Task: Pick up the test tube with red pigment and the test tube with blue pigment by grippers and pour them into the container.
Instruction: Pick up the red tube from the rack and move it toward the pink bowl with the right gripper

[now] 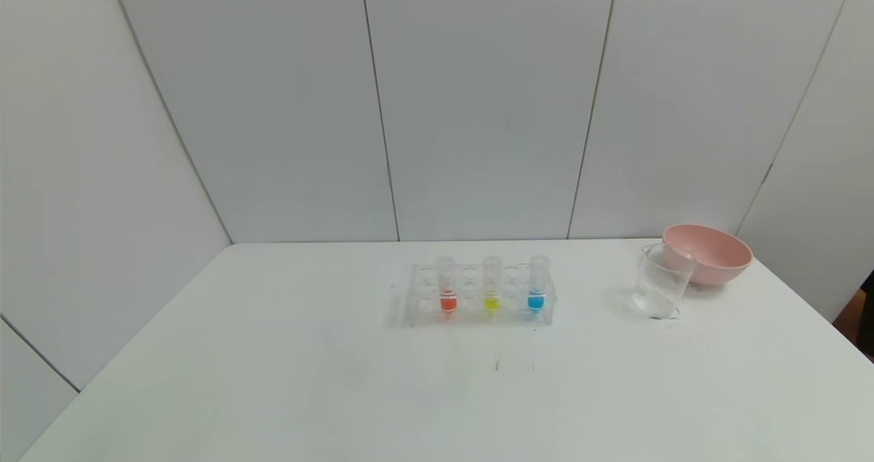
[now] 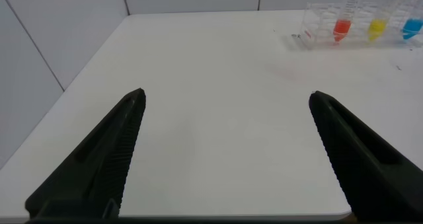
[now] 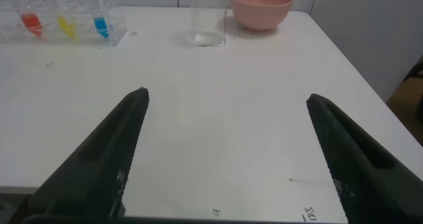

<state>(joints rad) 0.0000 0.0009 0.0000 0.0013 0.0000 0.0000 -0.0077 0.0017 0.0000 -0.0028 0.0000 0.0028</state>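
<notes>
A clear rack point(image 1: 478, 291) stands mid-table with three tubes upright in it. The test tube with red pigment point(image 1: 447, 290) is on its left, a yellow one point(image 1: 491, 288) in the middle, the test tube with blue pigment point(image 1: 537, 286) on the right. The container point(image 1: 661, 281), a clear beaker, stands to the right of the rack. Neither arm shows in the head view. My left gripper point(image 2: 227, 95) is open over bare table near the front edge, far from the red tube point(image 2: 342, 27). My right gripper point(image 3: 226, 95) is open too, well short of the beaker point(image 3: 207, 19) and blue tube point(image 3: 100, 24).
A pink bowl point(image 1: 708, 252) sits just behind the beaker at the table's right rear, also in the right wrist view as the pink bowl point(image 3: 260, 6). White wall panels close off the back and left. The table's right edge point(image 1: 819, 319) runs close past the bowl.
</notes>
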